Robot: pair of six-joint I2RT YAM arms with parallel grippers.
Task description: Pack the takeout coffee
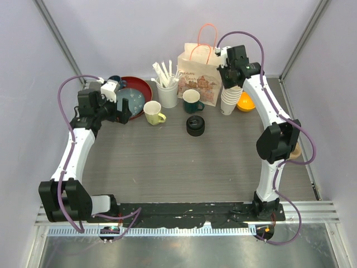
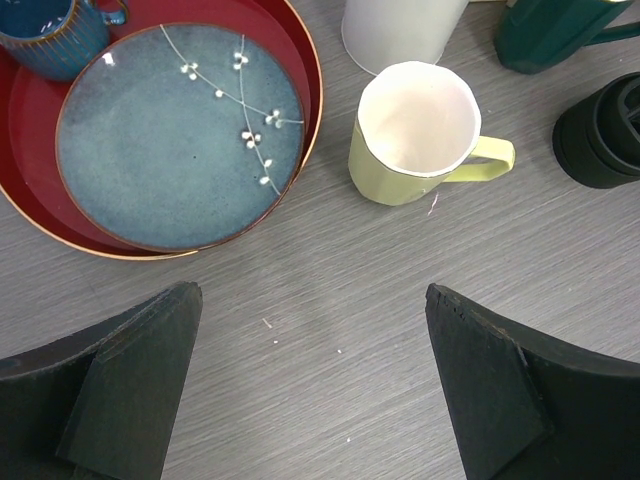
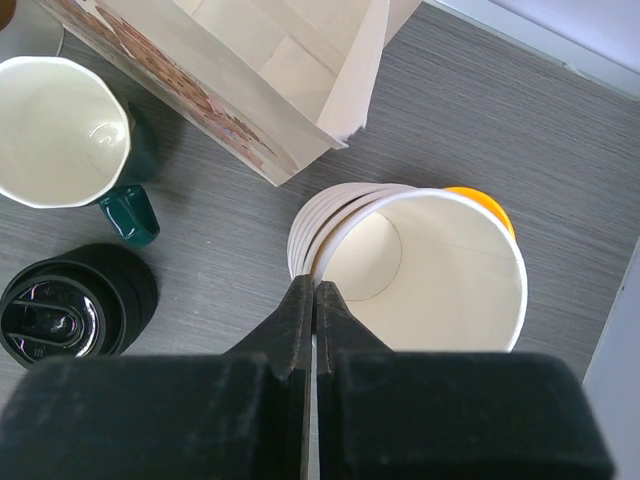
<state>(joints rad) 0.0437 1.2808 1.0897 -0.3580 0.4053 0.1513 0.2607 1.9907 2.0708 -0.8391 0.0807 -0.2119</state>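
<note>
No cream cup with a black lid shows in any view. My right gripper (image 1: 228, 78) (image 3: 314, 290) is at the back right, over a stack of lidless paper cups (image 1: 228, 100) (image 3: 310, 220). It is shut on the rim of the top paper cup (image 3: 430, 270), which sits tilted on the stack. A stack of black lids (image 1: 195, 126) (image 3: 70, 310) (image 2: 600, 130) stands on the table. My left gripper (image 1: 125, 111) (image 2: 310, 300) is open and empty above bare table, near a yellow mug (image 1: 153, 111) (image 2: 415, 130).
An open paper bag (image 1: 198, 75) (image 3: 270, 70) stands at the back. A green mug (image 1: 192, 100) (image 3: 60, 130), a white holder of sticks (image 1: 166, 89), an orange bowl (image 1: 245, 101), and a red tray (image 1: 146, 84) (image 2: 300, 60) with a blue plate (image 2: 170, 140) and blue mug (image 2: 50, 35) surround it.
</note>
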